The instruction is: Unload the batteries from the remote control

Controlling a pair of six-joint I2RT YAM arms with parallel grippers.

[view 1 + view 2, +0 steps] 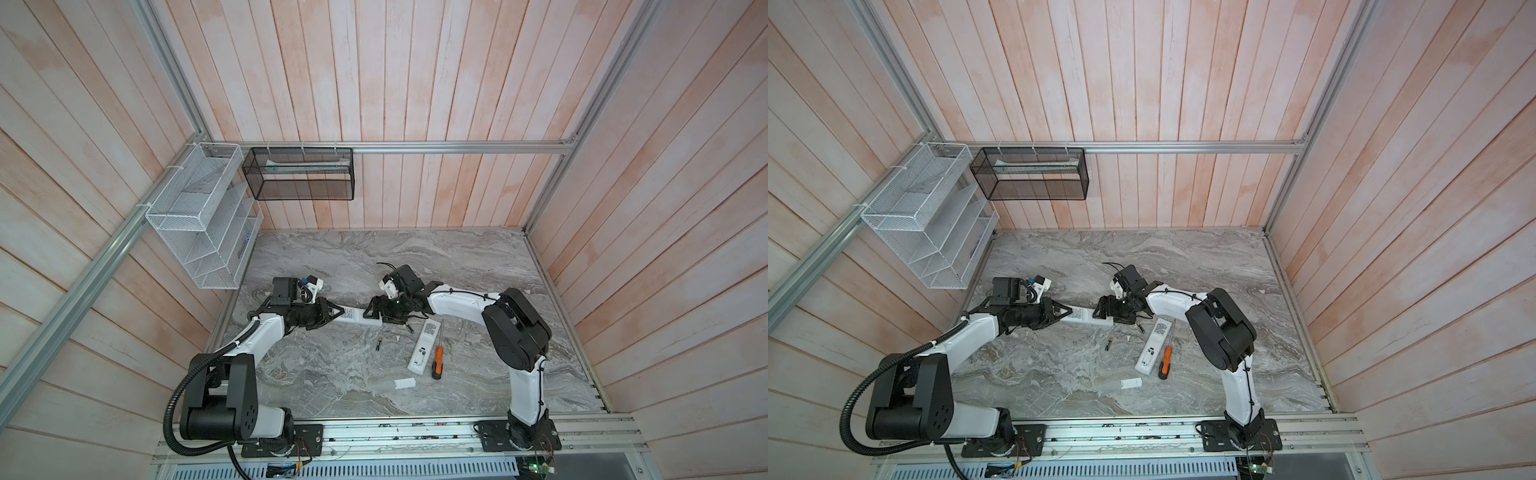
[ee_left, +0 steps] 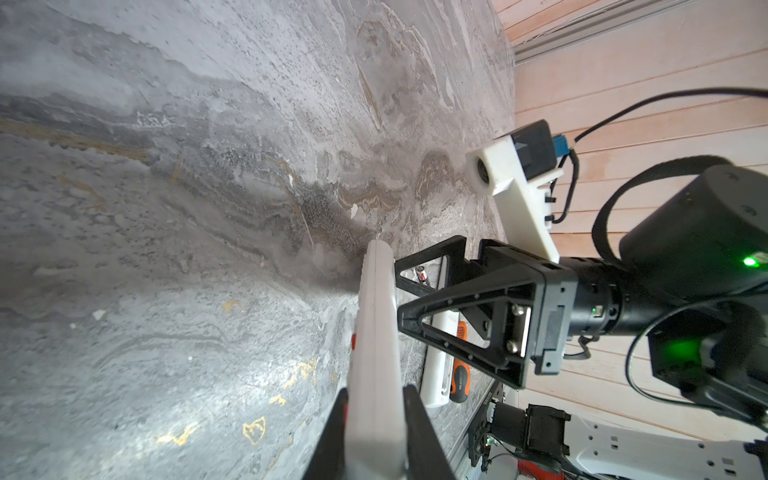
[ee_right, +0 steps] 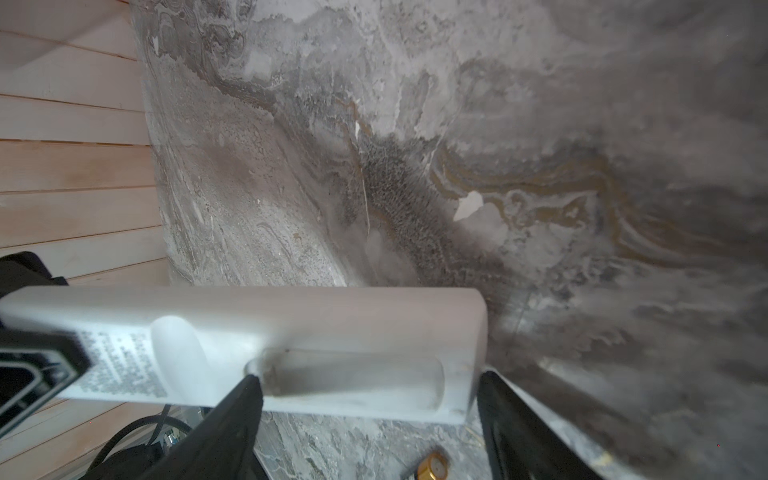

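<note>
L claw (image 1: 338, 311): I've got it clamped on remote (image 1: 353, 316) end.
R claw (image 3: 368, 376): jaws apart, astride closed batt cover.
L arm (image 1: 266, 328): low, reaching inward.
R arm (image 1: 457, 303): elbow high, wrist folded inward.
Batts (image 1: 378, 345): two loose on table (image 1: 332, 374), nr remote.

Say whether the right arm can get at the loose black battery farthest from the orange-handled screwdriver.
Probably yes: the small black battery lies uncovered on the grey marble table, close to the open right gripper.

You can see small print on the back of the held remote (image 3: 291, 316) and the lying remote (image 1: 425, 344), none legible.
</note>
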